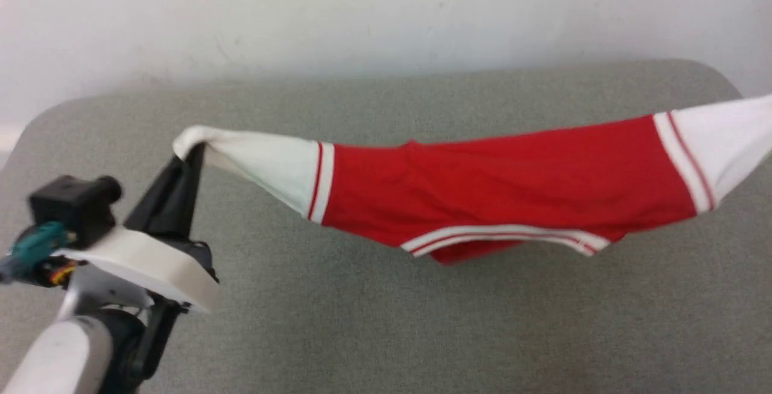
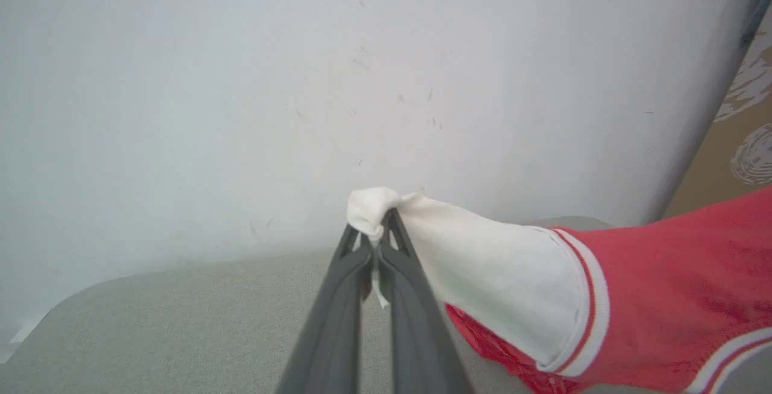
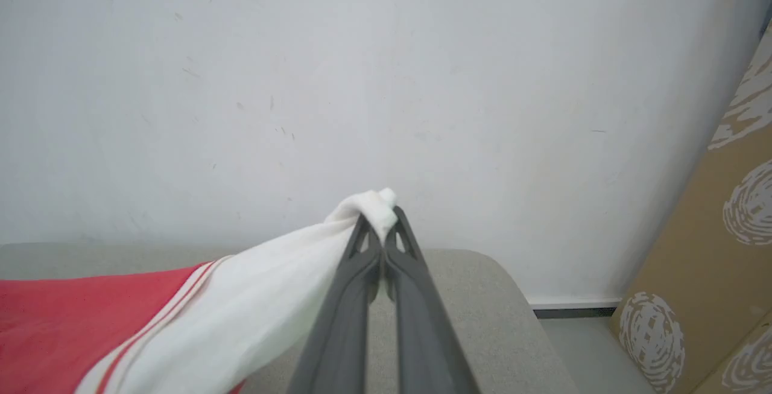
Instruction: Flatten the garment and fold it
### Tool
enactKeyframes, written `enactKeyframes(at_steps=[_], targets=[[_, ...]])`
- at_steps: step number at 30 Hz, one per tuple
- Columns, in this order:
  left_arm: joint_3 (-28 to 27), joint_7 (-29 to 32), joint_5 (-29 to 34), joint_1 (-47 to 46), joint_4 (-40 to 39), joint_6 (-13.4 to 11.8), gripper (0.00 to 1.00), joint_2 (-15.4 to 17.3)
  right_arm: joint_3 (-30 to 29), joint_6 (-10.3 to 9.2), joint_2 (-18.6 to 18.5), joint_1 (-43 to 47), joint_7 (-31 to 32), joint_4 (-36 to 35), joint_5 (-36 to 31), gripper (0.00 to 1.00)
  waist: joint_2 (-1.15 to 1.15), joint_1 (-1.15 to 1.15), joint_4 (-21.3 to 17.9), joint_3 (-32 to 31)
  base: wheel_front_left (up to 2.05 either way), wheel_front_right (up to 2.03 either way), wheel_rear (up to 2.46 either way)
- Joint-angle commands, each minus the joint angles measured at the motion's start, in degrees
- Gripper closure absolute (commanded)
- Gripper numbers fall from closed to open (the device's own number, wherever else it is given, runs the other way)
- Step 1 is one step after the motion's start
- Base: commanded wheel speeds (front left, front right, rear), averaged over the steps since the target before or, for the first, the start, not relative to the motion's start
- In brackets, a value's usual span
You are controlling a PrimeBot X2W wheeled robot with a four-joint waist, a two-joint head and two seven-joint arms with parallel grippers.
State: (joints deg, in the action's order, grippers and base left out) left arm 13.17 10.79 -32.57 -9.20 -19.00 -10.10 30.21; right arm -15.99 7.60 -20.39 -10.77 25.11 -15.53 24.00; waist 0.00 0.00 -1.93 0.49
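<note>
Surface: grey cloth-covered table (image 1: 386, 321), rounded corners | Backdrop: white wall (image 1: 386, 8), lightly scuffed | Right side: brown cardboard (image 3: 693, 261), white swirl prints

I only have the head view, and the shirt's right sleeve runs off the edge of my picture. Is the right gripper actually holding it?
Observer: Yes. The right gripper is shut on the very tip of the garment, on its white sleeve.
Operator: Anything off to that side I should know about?
Observer: A brown cardboard panel with white swirl prints stands at the right of that wrist view.
Operator: How deep is the left pinch?
Observer: Shallow. The left gripper has just the other sleeve's end bunched at its fingertips.
</note>
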Motion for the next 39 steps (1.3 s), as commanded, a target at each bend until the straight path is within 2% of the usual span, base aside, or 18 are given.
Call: enactKeyframes(at_steps=[1, 7, 10, 14, 18, 28, 32, 39], targets=[[-0.7, -0.5, -0.4, 0.4, -0.8, -0.4, 1.0, 0.2, -0.4, -0.11, -0.4, -1.1, -0.3, -0.7, 0.4, 1.0, 0.0, 0.0, -0.1, -1.8, 0.0, 0.0, 0.0], [-6.3, -2.0, -1.3, -3.4, -7.5, -1.2, 1.0, 2.1, -2.5, -0.11, -1.3, -8.3, 2.1, -4.7, 4.0, 1.0, 0.0, 0.0, -1.1, -3.4, 0.0, 0.0, 0.0], [-8.9, -1.8, -1.8, -7.1, -9.3, -1.5, 1.0, 3.2, -1.7, -0.11, -3.5, -12.3, 4.0, -5.2, 4.3, 1.0, 0.0, 0.0, -1.9, -3.4, 0.0, 0.0, 0.0], [-11.8, -1.3, -0.9, -12.8, -8.6, -1.8, 1.0, 5.7, 0.8, -0.11, -5.3, -19.4, 4.7, -3.4, 4.4, 1.0, 0.0, 0.0, -3.3, -2.5, 0.0, 0.0, 0.0], [-12.6, -0.2, -1.8, -18.0, -6.1, -1.5, 1.0, 6.7, 4.7, -0.11, -6.8, -26.9, 4.0, 1.1, 3.5, 1.0, 0.0, 0.0, -4.5, -0.9, 0.0, 0.0, 0.0], [-9.2, 1.2, -2.3, -34.6, 7.0, 2.6, 1.0, 7.7, 14.7, -0.11, -9.0, -46.1, -2.6, 16.3, -0.2, 1.0, 0.0, 0.0, -6.0, 9.5, 0.0, 0.0, 0.0], [-6.7, 0.2, -0.6, -42.5, 14.6, 4.3, 1.0, 7.2, 18.6, -0.11, -9.2, -54.0, -6.9, 23.6, -4.6, 1.0, 0.0, 0.0, -6.5, 14.7, 0.0, 0.0, 0.0], [-3.9, -3.9, 2.5, -58.6, 28.5, 6.3, 1.0, 4.8, 22.2, -0.11, -5.6, -68.4, -14.2, 37.8, -9.8, 1.0, 0.0, 0.0, -6.0, 23.9, 0.0, 0.0, 0.0]])
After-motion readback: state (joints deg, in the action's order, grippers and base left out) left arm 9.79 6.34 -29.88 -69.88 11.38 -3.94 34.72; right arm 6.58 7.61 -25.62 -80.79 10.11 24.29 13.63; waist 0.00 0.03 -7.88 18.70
